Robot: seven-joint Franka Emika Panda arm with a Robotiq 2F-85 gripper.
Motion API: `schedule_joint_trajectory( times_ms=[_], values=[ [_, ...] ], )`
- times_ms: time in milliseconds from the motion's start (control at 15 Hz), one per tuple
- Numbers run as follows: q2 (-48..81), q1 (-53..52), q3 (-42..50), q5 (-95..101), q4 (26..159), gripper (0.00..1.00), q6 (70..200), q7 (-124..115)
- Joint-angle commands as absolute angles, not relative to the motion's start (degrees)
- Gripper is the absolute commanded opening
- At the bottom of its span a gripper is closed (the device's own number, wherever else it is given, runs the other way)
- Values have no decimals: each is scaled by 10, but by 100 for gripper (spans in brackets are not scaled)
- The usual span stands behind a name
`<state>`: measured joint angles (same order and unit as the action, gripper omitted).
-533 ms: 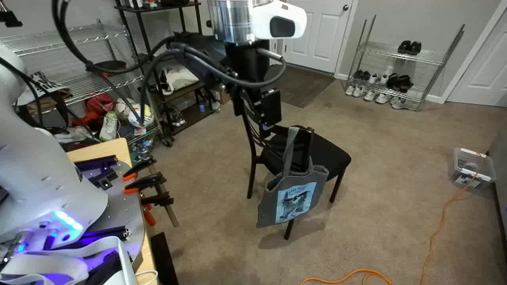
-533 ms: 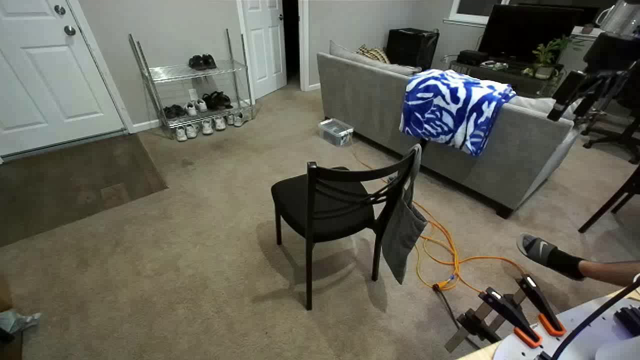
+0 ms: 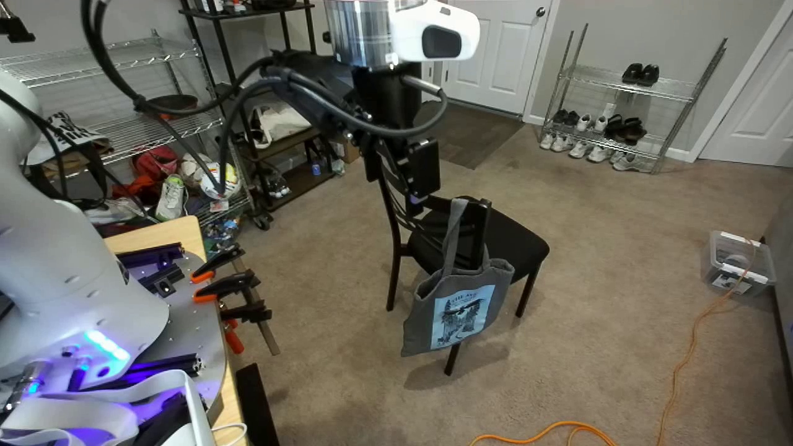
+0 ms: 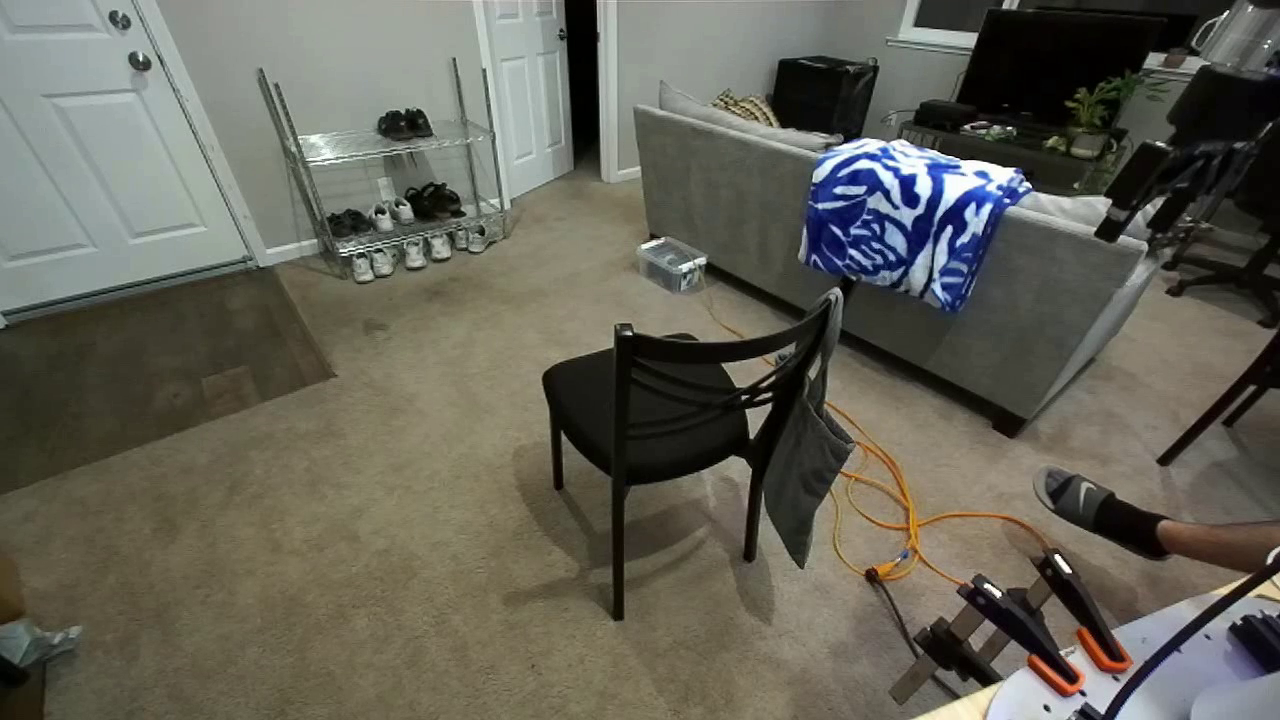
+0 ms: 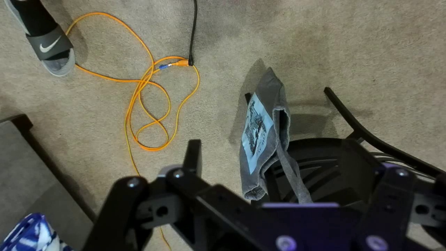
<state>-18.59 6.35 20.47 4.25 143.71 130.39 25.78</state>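
Chair [image 4: 665,415] hung with tote [image 3: 461,306], looped orange cord [image 5: 142,81], sandalled foot [image 5: 52,45]

The arm [image 3: 56,254] holds its wrist [image 3: 365,37] upright, the fingers [image 5: 193,157] pointing down and spread wide apart.

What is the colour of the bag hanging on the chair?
Grey bag, with a light-blue printed panel; best seen in an exterior view.
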Motion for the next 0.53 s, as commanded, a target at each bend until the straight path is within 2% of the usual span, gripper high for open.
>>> schedule_joint_trajectory(
  times_ms=[0, 467],
  values=[
    [-176, 73, 193, 32, 1428, 100, 1291, 273],
    [-43, 51, 178, 39, 1285, 100, 1218, 436]
  ],
)
